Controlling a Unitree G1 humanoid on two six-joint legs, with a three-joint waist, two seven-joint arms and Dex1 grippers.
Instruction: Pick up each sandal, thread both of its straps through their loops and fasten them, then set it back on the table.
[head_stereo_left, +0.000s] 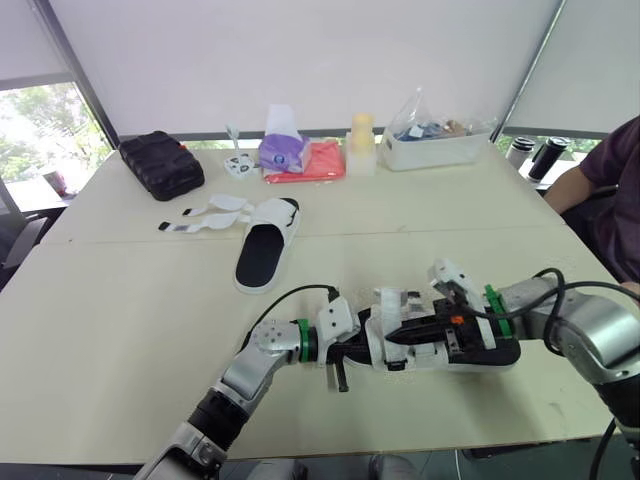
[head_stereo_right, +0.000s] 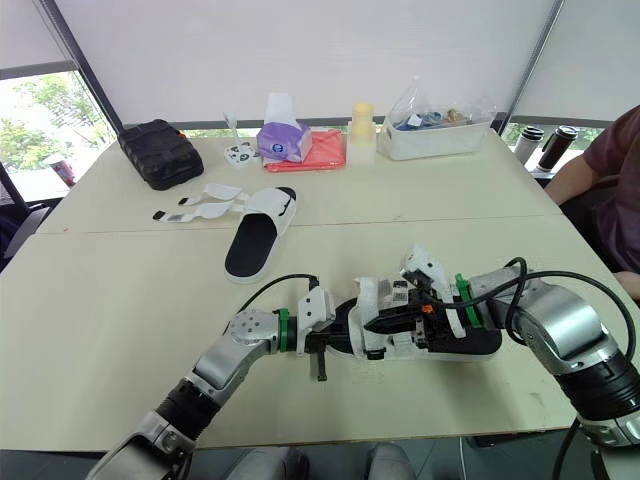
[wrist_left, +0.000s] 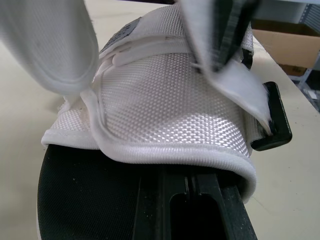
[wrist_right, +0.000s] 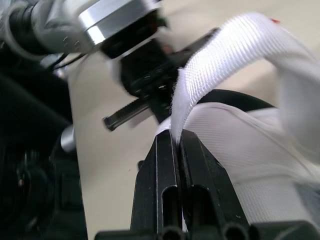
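Observation:
Near the table's front edge lies a white sandal (head_stereo_left: 430, 345) with a black sole, between both grippers. My left gripper (head_stereo_left: 345, 352) is shut at its toe end, its fingers (wrist_left: 192, 200) running over the black insole with the tips hidden under the woven white upper (wrist_left: 175, 105). My right gripper (head_stereo_left: 400, 335) is shut on a white strap (wrist_right: 225, 55), which rises from between its fingers (wrist_right: 165, 165) over the upper. A black loop (wrist_left: 277, 117) sits at the upper's side. The second sandal (head_stereo_left: 265, 245) rests farther back on the left, its straps (head_stereo_left: 205, 215) spread open.
A black pouch (head_stereo_left: 162, 163), a purple tissue pack (head_stereo_left: 283, 150), a red cloth (head_stereo_left: 318, 160), a yellow-capped bottle (head_stereo_left: 361, 143) and a clear box (head_stereo_left: 440, 145) line the far edge. A person (head_stereo_left: 610, 190) sits at the right side. Bare table (head_stereo_left: 120, 330) lies to the left.

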